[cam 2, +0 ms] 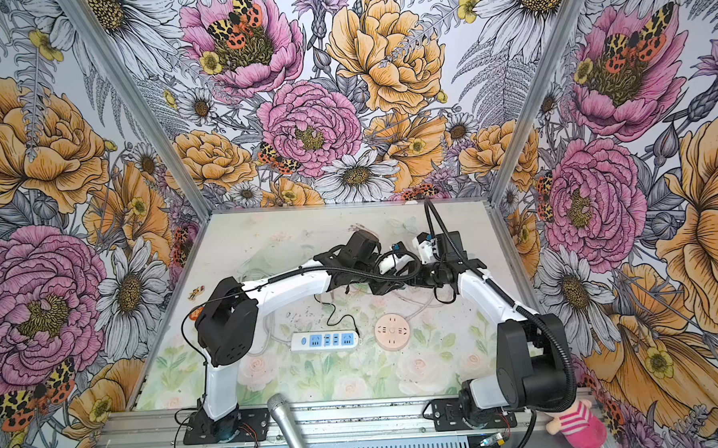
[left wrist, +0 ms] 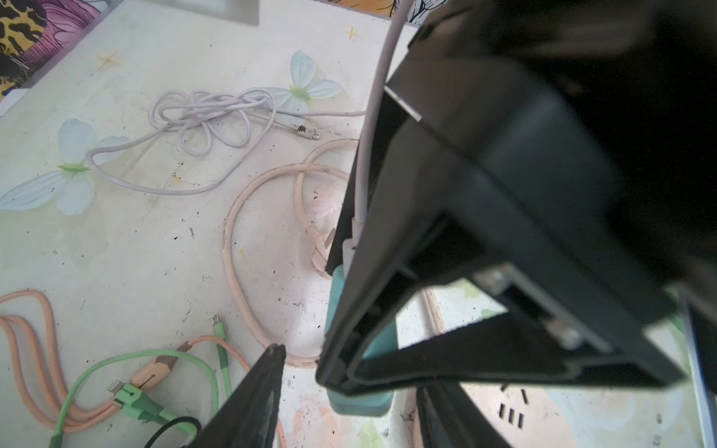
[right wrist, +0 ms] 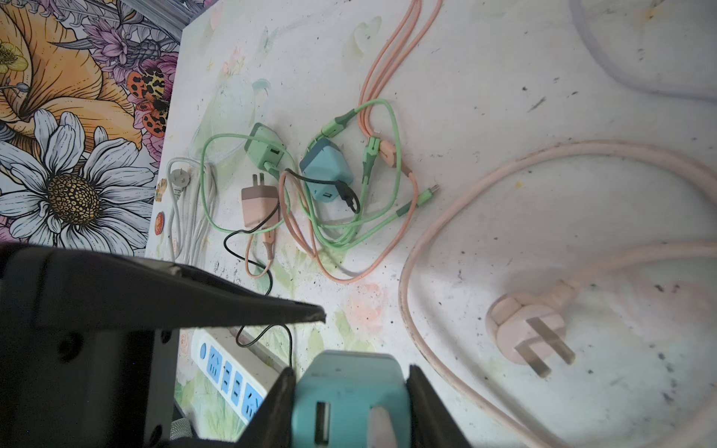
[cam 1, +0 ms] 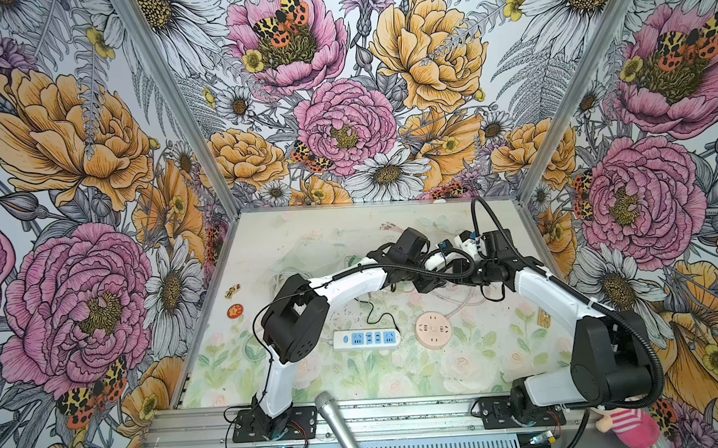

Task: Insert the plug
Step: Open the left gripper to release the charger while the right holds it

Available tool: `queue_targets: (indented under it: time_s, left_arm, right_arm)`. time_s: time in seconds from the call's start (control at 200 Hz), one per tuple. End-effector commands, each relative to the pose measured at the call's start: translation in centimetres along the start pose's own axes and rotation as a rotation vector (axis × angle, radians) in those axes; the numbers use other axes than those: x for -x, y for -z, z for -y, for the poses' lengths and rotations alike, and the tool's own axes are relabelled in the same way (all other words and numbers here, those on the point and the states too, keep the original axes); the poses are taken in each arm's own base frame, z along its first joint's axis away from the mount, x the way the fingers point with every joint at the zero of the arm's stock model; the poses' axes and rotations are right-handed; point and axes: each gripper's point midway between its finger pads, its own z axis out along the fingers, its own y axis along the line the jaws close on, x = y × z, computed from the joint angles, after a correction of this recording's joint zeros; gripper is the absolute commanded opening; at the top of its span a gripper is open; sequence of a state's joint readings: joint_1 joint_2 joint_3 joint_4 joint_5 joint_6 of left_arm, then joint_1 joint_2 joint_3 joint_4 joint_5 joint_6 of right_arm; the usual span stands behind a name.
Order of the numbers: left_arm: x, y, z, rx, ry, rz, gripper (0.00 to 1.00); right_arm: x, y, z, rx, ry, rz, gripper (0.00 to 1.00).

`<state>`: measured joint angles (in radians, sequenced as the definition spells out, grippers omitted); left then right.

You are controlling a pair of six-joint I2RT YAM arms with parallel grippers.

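Note:
A teal charger block (right wrist: 349, 399) sits between the fingers of my right gripper (right wrist: 351, 372), which is shut on its two sides. One USB port (right wrist: 322, 422) on its face is empty. A pale plug (right wrist: 382, 426) sits beside that port. In the left wrist view a lilac cable (left wrist: 366, 166) runs down to a white plug (left wrist: 349, 248) at the charger (left wrist: 361, 403). My left gripper (left wrist: 351, 372) is open, its fingers (left wrist: 267, 384) apart on either side of the charger and touching nothing. In a top view both grippers meet at the back right, left (cam 1: 434, 271) and right (cam 1: 461, 266).
A white power strip with blue sockets (cam 1: 366, 339) (right wrist: 229, 374) and a round pink socket (cam 1: 432, 329) lie at mid table. A pink plug (right wrist: 527, 329) with its looped cord lies nearby. Green, teal and pink chargers (right wrist: 328, 172) lie in tangled cables. A microphone (cam 1: 337, 425) pokes in at the front.

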<state>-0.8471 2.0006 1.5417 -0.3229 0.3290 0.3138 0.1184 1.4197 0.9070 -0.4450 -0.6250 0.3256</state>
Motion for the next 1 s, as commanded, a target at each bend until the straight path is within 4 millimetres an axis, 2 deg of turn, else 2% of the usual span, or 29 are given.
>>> queue_targets:
  time_s: [0.0,0.38,0.565,0.831,0.996]
  left_arm:
    - [1.3,1.3,0.0,0.021,-0.005,0.062,0.57]
    - [1.7,1.0,0.5,-0.003,0.012,0.128,0.57]
    - [1.6,0.7,0.9,-0.032,0.013,0.135,0.47]
    - [0.3,0.8,1.1,-0.047,0.030,0.124,0.49]
    - [0.4,1.1,0.9,-0.039,0.046,0.149,0.48]
  right_arm:
    - [1.4,1.4,-1.3,0.015,0.021,0.050,0.10]
    - [2.1,2.3,-2.7,0.066,0.009,0.071,0.10]
    - [2.2,2.7,-3.1,0.080,0.009,0.080,0.10]
    - [3.2,3.7,-3.1,0.074,-0.004,0.115,0.09]
    - [3.1,3.6,-3.1,0.075,-0.014,0.111,0.08]
